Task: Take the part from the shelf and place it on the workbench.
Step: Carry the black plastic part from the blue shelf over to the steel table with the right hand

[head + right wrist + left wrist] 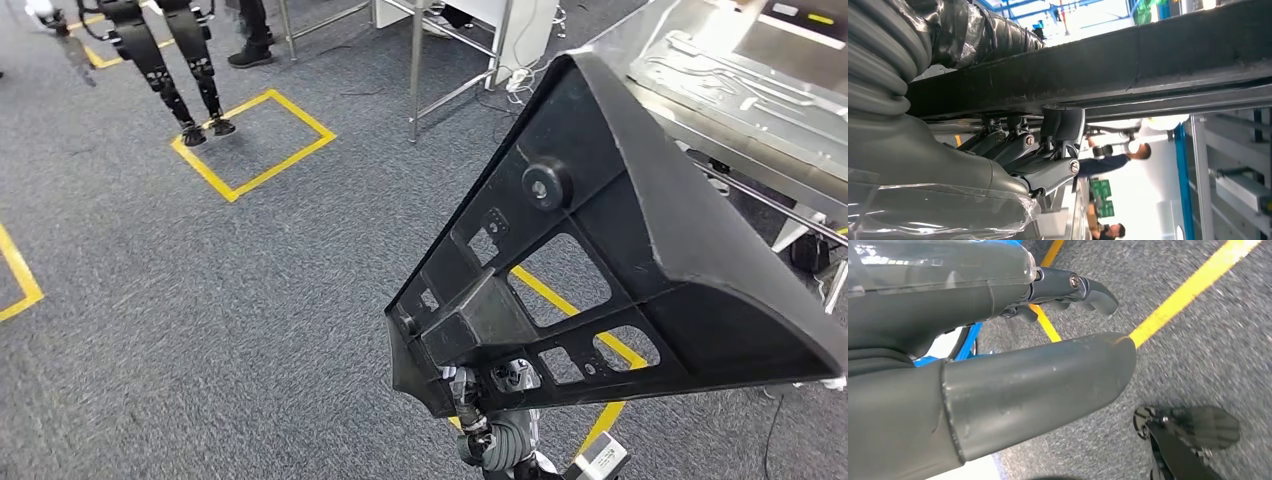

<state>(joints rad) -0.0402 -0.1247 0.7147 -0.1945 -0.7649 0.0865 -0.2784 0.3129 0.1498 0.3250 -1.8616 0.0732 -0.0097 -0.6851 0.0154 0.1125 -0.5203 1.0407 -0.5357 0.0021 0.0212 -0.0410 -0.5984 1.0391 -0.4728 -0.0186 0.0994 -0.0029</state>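
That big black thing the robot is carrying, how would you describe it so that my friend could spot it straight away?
Start at the grey carpet with its yellow floor lines, then look right, in front of the metal workbench. The black part rises there from the robot's right hand. It is a wedge-shaped plastic panel with ribs and cut-out windows, the largest dark thing there.

The head view looked forward and down from high on the body onto grey carpet (200,300) with yellow floor lines (250,140), the black part (620,260) close before the lens. The left wrist camera sat close behind the left hand (998,365), facing the same carpet and a yellow line (1188,290). The right wrist camera, turned on its side, sat tight behind the right hand (1013,150) against the part's edge (1148,65), shared with the head view.
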